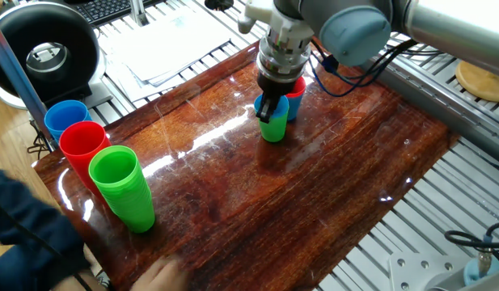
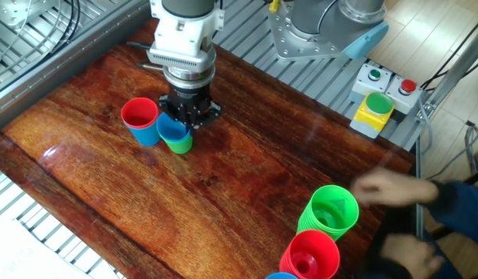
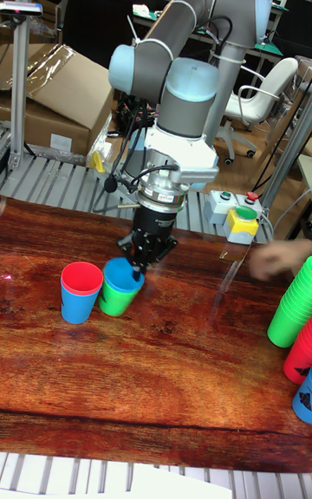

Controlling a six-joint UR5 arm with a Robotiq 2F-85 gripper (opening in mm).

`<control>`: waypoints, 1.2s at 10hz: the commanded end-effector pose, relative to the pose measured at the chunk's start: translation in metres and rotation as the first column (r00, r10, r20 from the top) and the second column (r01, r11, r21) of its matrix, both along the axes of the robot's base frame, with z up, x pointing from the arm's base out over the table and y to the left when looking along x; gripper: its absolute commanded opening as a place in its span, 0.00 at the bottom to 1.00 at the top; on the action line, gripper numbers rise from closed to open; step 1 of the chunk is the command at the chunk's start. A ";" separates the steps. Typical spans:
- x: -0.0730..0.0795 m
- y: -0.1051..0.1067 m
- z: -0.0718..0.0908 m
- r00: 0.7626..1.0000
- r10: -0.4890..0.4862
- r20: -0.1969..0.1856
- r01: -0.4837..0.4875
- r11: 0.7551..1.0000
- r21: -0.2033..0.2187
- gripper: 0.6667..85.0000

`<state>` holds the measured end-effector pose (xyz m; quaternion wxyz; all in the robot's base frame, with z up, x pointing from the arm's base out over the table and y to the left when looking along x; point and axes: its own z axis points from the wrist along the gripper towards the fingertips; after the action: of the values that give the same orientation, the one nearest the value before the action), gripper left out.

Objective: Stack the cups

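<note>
A blue cup sits nested in a green cup near the middle of the far side of the table; the pair leans slightly. My gripper comes down from above and is shut on the blue cup's rim. Right beside the pair stands a red cup nested in another blue cup. From the other side, the green cup is in front and the red cup is behind my gripper. The tall view shows the red cup left of the green cup.
Tall stacks of green, red and blue cups stand at one table corner. A person's arm and hand move near that corner. A button box sits beyond the table edge.
</note>
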<state>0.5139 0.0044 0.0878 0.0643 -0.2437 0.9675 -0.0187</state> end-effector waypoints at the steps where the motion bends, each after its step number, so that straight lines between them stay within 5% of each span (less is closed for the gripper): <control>1: -0.004 0.007 0.028 0.999 -0.029 -0.033 0.028 1.000 -0.011 0.01; 4: -0.010 0.019 0.072 0.994 -0.032 -0.102 0.034 0.999 0.021 0.01; 7: -0.008 0.008 0.111 0.991 0.020 -0.129 -0.019 1.000 0.007 0.01; 12: 0.006 -0.030 0.134 0.983 0.149 -0.110 -0.159 0.984 -0.085 0.01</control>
<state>0.5150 -0.0141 0.2084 0.0036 -0.2947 0.9550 -0.0338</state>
